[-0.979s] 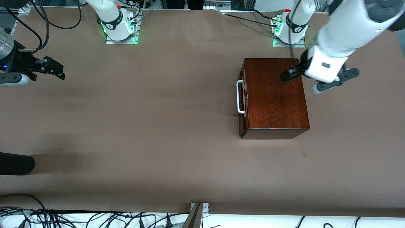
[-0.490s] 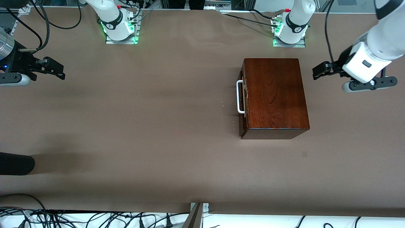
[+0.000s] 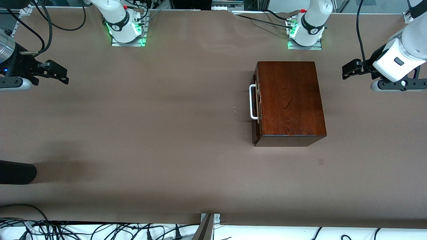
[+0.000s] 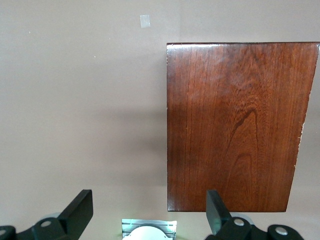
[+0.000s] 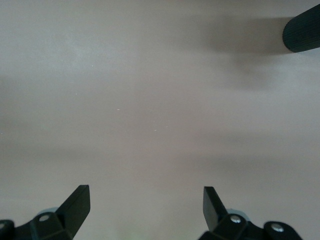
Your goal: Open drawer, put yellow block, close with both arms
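Observation:
The dark mahogany box (image 3: pixel 290 100) stands on the table toward the left arm's end, with the drawer shut; its reddish-brown front (image 3: pixel 256 110) and white bar handle (image 3: pixel 252 101) face the right arm's end. The box top also shows in the left wrist view (image 4: pixel 235 125). The yellow block is out of view. My left gripper (image 3: pixel 348 70) is open and empty over bare table beside the box, at the left arm's end; it also shows in its wrist view (image 4: pixel 148 200). My right gripper (image 3: pixel 55 71) is open and empty, waiting over the right arm's end, and also shows in its wrist view (image 5: pixel 146 197).
A black cylindrical object (image 3: pixel 16 171) lies at the table edge at the right arm's end, also in the right wrist view (image 5: pixel 302 32). The arm bases (image 3: pixel 126 30) (image 3: pixel 305 33) stand along the table's edge farthest from the front camera. Cables (image 3: pixel 100 230) lie off its nearest edge.
My left gripper has moved off from over the box top toward the left arm's end of the table. The right arm and the box have not moved.

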Tool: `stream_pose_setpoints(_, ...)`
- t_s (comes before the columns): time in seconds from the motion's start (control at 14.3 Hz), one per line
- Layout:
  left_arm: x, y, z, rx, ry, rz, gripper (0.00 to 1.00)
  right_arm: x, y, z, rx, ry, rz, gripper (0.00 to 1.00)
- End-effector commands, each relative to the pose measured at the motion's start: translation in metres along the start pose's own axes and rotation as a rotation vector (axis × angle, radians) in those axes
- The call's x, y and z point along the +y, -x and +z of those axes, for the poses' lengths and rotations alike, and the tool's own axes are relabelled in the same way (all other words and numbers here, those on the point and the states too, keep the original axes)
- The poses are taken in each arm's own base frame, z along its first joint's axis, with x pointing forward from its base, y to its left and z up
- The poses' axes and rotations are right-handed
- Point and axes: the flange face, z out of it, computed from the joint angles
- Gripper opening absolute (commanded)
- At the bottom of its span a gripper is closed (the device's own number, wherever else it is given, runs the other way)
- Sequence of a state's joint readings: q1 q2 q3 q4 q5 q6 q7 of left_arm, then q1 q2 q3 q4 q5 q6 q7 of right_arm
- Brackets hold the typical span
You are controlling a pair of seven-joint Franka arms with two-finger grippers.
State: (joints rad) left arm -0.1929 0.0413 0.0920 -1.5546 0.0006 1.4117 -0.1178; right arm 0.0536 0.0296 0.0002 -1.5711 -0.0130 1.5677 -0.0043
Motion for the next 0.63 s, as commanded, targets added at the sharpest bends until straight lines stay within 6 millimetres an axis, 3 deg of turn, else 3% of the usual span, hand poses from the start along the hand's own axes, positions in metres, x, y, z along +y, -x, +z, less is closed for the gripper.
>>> stream_pose_setpoints(0.0, -0.0011, 0.0066, -0.0021, 0.014, -0.016, 0.028, 1.0, -0.0037, 0.0019, -0.0032, 0.021, -0.011, 0.009, 1.0)
stream_pose_setpoints(0.56, 0.0009, 0.0073, -0.0114, 0.036, -0.004, 0.031, 1.0, -0.0046, -0.0008, 0.0003, 0.025, -0.011, 0.008, 1.0)
